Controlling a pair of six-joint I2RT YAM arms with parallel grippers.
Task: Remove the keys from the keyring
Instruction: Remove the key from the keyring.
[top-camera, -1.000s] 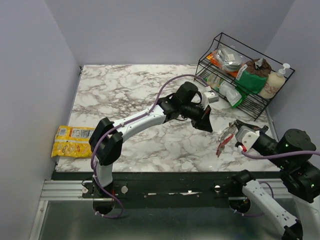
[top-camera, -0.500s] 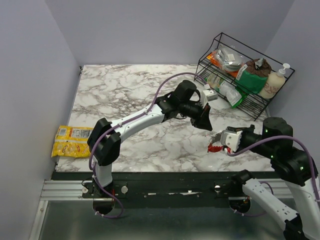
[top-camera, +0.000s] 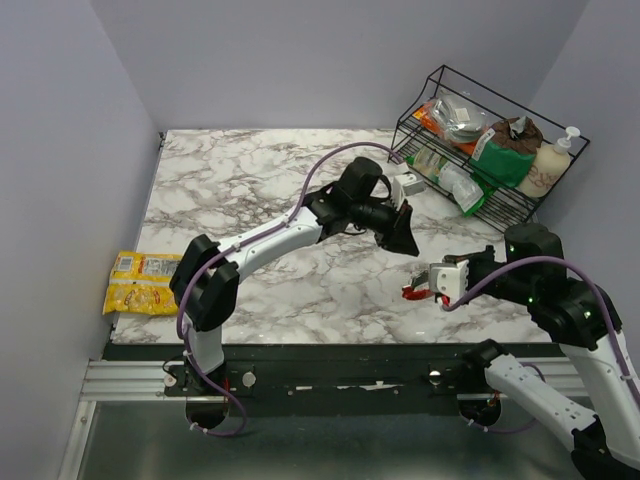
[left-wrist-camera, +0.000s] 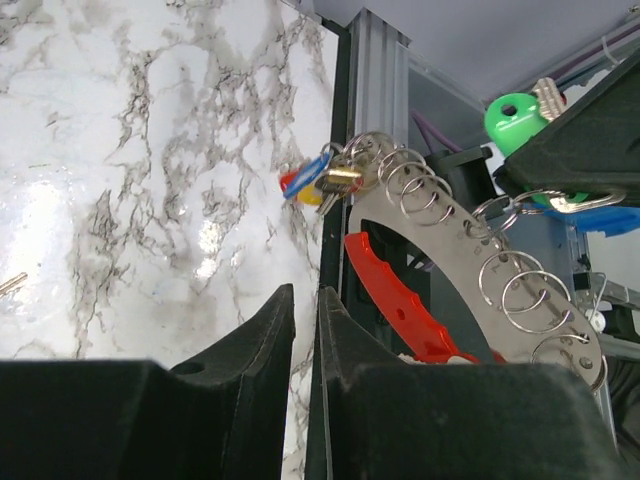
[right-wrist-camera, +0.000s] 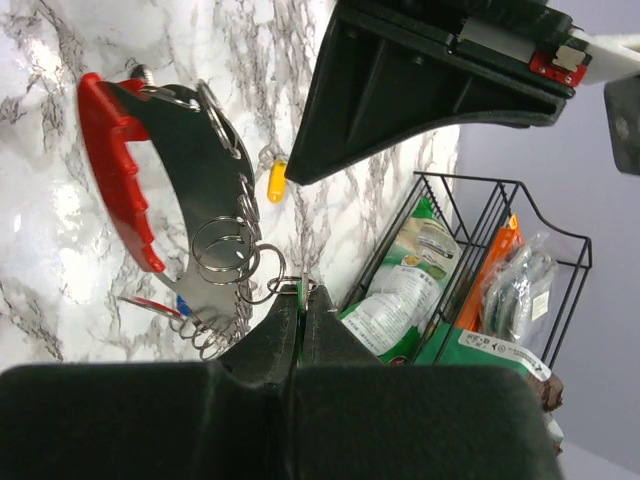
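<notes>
Right end effector (right-wrist-camera: 301, 292) was pinched shut on a small split ring of the keyring (right-wrist-camera: 165, 160), over the table (top-camera: 250, 180) at about 3 to 4 o'clock. Left end effector (left-wrist-camera: 306, 305) hung at the keyring's 11 o'clock with its fingers slightly parted, gripping nothing. Keys (left-wrist-camera: 322, 182) dangled from the keyring's end.
</notes>
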